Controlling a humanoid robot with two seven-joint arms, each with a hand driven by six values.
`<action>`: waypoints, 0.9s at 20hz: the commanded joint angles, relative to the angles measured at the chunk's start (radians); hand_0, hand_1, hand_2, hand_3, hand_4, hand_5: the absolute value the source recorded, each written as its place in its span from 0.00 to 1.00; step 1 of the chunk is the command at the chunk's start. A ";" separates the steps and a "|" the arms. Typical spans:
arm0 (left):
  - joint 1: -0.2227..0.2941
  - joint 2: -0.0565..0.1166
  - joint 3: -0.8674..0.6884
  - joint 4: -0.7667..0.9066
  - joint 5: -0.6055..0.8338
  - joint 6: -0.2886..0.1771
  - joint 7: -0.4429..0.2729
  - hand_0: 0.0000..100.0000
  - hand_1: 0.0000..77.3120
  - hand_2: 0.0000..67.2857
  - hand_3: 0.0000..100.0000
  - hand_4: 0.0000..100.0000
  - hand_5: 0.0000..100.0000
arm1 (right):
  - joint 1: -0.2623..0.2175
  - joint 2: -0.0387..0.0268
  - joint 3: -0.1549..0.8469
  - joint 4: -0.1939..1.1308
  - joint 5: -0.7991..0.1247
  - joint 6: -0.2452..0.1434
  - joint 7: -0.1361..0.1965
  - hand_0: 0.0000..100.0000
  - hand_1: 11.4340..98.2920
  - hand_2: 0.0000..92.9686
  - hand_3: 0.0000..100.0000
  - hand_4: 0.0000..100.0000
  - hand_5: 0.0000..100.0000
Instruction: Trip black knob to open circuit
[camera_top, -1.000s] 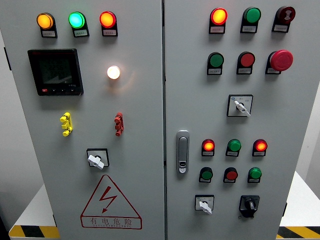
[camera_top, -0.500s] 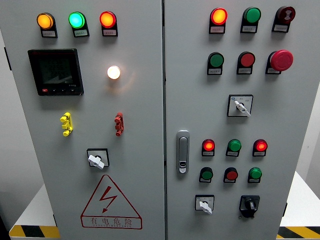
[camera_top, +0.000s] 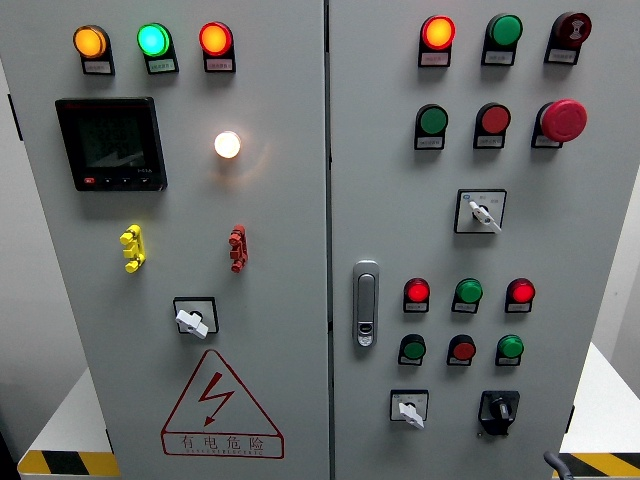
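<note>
Only a dark, curved sliver of the robot's right hand (camera_top: 553, 464) shows at the bottom edge of the head view, in front of the grey metal two-door electrical cabinet (camera_top: 300, 250); too little of it is visible to tell whether it is spread or closed, and it touches nothing that can be seen. The black rotary knob on a square black plate (camera_top: 498, 409) sits just up and to the left of the hand, low on the cabinet's right-hand door, its pointer near upright. Further left of the hand, level with that knob, is a white-levered selector switch on a white plate (camera_top: 409, 410). Above the hand run two rows of three round indicator buttons, the upper row beginning with a glowing red lamp (camera_top: 417, 291). High above the hand stands a large red mushroom-shaped stop button (camera_top: 563, 119). A chrome door handle (camera_top: 366, 303) lies up and well to the left of the hand, beside the seam between the doors. Far to the hand's left, on the other door, a red-edged triangular lightning warning sign (camera_top: 218, 400) is fixed. A yellow-and-black striped edge (camera_top: 598, 464) lies just right of the hand.
</note>
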 joint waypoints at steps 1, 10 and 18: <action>0.000 0.000 0.000 0.000 0.000 0.000 0.000 0.00 0.00 0.29 0.26 0.10 0.09 | 0.028 0.0000 -0.011 -0.009 0.000 -0.005 -0.012 1.00 0.61 0.00 0.96 1.00 1.00; 0.000 0.000 0.000 0.000 0.000 0.000 0.000 0.00 0.00 0.29 0.26 0.10 0.09 | 0.074 0.0000 -0.023 -0.040 -0.002 -0.005 -0.026 1.00 0.61 0.00 0.96 1.00 1.00; 0.000 0.000 0.000 0.000 0.000 0.000 0.000 0.00 0.00 0.29 0.26 0.10 0.09 | 0.114 0.0000 -0.025 -0.086 0.006 -0.005 -0.032 1.00 0.60 0.00 0.96 1.00 1.00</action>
